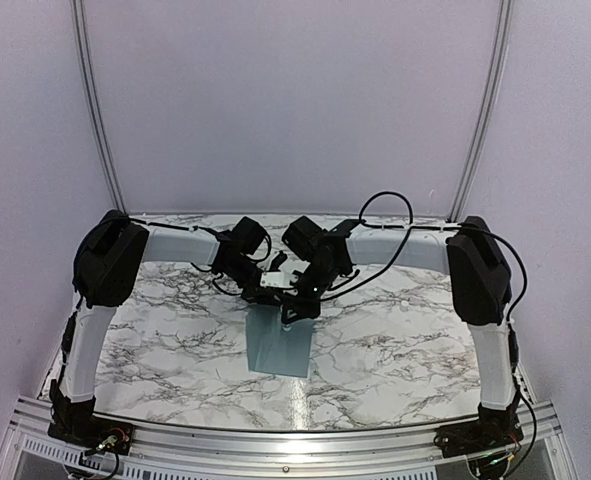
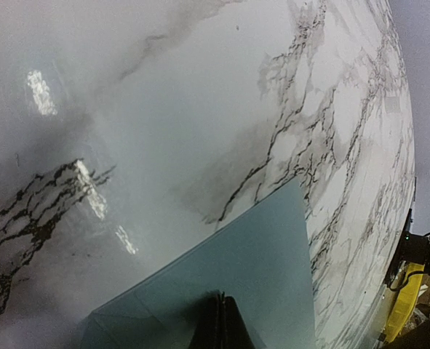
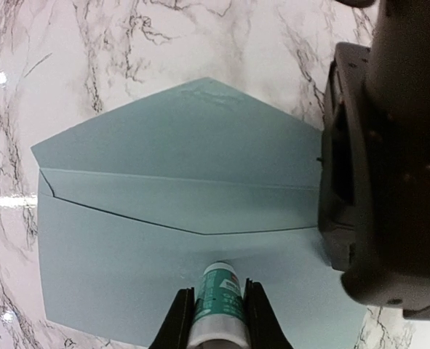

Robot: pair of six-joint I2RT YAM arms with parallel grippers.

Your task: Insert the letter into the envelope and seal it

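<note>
Open envelope [image 1: 280, 345] under glue stick [image 3: 220, 287] on worktop [image 1: 395, 350].
Right gripper [image 3: 218, 309] clamps it; left gripper [image 2: 218, 320], closed, at envelope's 12 o'clock end.

The envelope [image 3: 164, 167] lies flat on the marble tabletop [image 3: 127, 43], flap open and pointing to the left. The right arm's jaws are closed on a glue stick [image 3: 218, 298], its tip over the envelope body to the right of the pocket's V-shaped edge. A black arm housing [image 3: 389, 160] covers the envelope's far edge.
</note>
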